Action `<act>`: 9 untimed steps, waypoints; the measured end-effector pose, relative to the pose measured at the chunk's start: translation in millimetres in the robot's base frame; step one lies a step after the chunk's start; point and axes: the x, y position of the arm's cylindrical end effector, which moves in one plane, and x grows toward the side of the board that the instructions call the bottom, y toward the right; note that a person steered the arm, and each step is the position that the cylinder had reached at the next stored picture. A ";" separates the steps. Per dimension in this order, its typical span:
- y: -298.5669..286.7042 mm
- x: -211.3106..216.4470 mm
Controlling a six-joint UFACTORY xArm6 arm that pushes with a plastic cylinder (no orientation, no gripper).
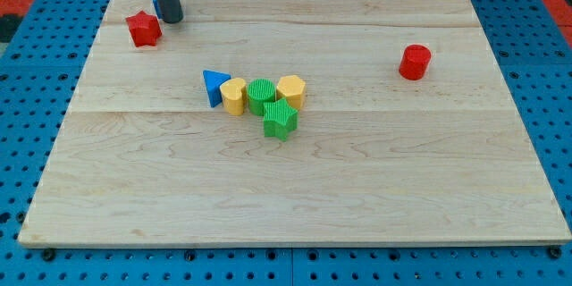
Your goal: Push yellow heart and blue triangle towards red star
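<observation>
So we've basically got the whole job ahead of us. Our tip (172, 20) sits up near the tabletop's (357, 197) far-left corner, just beside the red star (143, 29) on its right, and well apart from the two blocks we're meant to move. No hand on this rig, just the bare rod, so nothing is held.

The blue triangle (214, 86) and the yellow heart (233, 96) are touching each other around the middle of the tabletop, a bit left of center, at the left end of a little cluster. Packed against the heart is a green cylinder (261, 96), then a yellow hexagon-ish block (291, 91), with a green star-like block (280, 121) just in front. A red cylinder (415, 62) sits alone toward the right edge.

By our read, neither target has reached the star yet. We'd need to swing around behind the pair, on their right, and shove up-left without dragging the green one along.
</observation>
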 end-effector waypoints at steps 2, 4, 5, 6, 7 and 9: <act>204.6 100.5; 95.2 160.9; 52.6 122.3; 13.2 93.8; 13.8 112.2; 11.2 173.1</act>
